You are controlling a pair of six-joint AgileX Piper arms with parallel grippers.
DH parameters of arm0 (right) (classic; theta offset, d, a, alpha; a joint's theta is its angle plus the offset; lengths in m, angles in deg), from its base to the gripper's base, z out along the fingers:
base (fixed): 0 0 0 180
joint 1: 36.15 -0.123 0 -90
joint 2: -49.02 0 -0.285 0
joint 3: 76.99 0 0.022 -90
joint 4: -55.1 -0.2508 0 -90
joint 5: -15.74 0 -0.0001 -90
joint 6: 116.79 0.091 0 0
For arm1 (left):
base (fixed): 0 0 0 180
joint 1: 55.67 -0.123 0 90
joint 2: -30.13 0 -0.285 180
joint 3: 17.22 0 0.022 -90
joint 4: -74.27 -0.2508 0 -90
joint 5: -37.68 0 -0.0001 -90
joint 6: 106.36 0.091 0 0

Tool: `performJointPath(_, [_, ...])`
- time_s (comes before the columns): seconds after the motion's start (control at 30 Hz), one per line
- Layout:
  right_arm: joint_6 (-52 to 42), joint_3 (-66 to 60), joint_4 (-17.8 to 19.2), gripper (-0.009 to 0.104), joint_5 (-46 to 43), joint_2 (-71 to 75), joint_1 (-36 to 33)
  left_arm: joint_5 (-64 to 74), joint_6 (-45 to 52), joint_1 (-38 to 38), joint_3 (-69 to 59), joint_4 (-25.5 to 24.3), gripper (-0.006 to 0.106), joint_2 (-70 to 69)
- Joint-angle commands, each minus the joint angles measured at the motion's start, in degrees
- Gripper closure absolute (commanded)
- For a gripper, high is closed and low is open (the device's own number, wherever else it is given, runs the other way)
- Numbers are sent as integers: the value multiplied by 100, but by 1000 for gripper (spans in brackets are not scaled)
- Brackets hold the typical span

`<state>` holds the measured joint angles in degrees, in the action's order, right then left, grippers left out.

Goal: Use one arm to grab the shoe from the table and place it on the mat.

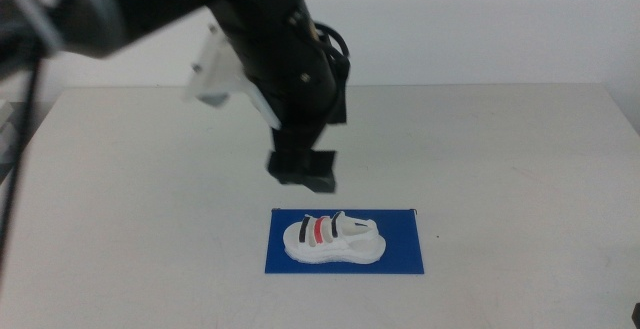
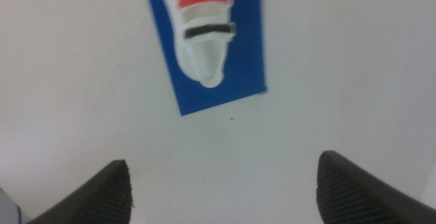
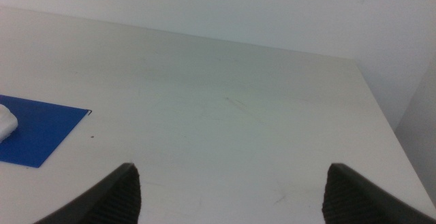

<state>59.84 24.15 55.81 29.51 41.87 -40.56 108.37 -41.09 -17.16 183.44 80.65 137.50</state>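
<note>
Hovering above the bench point(image 1: 520, 149), the left gripper point(image 1: 303, 166) hangs in the air just behind the mat point(image 1: 405, 254), carried by the dark arm point(image 1: 150, 14) that sweeps in from the left of the middle view. Its jaws stand wide apart and hold nothing, as the left wrist view shows plainly, with bare bench between them. Moving rightward, there is the shoe point(image 1: 333, 239), lying flat on its sole on the blue mat, inside the mat's edges and toward its left half, with the black and red straps facing up. The gripper is clear of the shoe, not touching it. So the main job looks done: shoe on mat, grip let go. What appears to remain is only for the arm to pull away and settle. Further right, a strip of open mat, then plain bench out to the far edge. The right gripper point(image 3: 231, 203) waits out of the middle view; its own wrist camera shows its jaws apart and empty over bare bench, with a corner of the mat and a sliver of the shoe off to one side.
</note>
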Motion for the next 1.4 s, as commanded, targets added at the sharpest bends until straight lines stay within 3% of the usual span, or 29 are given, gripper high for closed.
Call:
performJointPath(0.0, [-59, -29, 62, 17, -417, -21, -16, 107, 306, 19, 142, -231, 8, -491])
performJointPath(0.13, [-59, -29, 62, 17, -417, -21, -16, 121, 1306, 19, 142, -934, 8, -787])
performJointPath(0.33, [-59, -29, 62, 17, -417, -21, -16, 246, 3498, 19, 142, -2613, 8, -1123])
performJointPath(0.53, [-59, -29, 62, 17, -417, -21, -16, 426, 6382, 19, 136, -3146, 8, -1246])
performJointPath(0.7, [-59, -29, 62, 17, -417, -21, -16, 271, 8461, -304, 38, -2643, 8, -1509])
performJointPath(0.83, [-59, -29, 62, 17, -417, -21, -16, -473, 9158, -1043, -440, -1797, 8, -2038])
performJointPath(1.0, [-59, -29, 62, 17, -417, -21, -16, -2177, 10109, -2023, -2117, -807, 8, -3130])
performJointPath(1.2, [-59, -29, 62, 17, -417, -21, -16, -4719, 10734, -2691, -4498, -587, 8, -4703])
performJointPath(1.37, [-59, -29, 62, 17, -417, -21, -16, -6005, 10800, -3198, -6144, -587, 8, -5796])
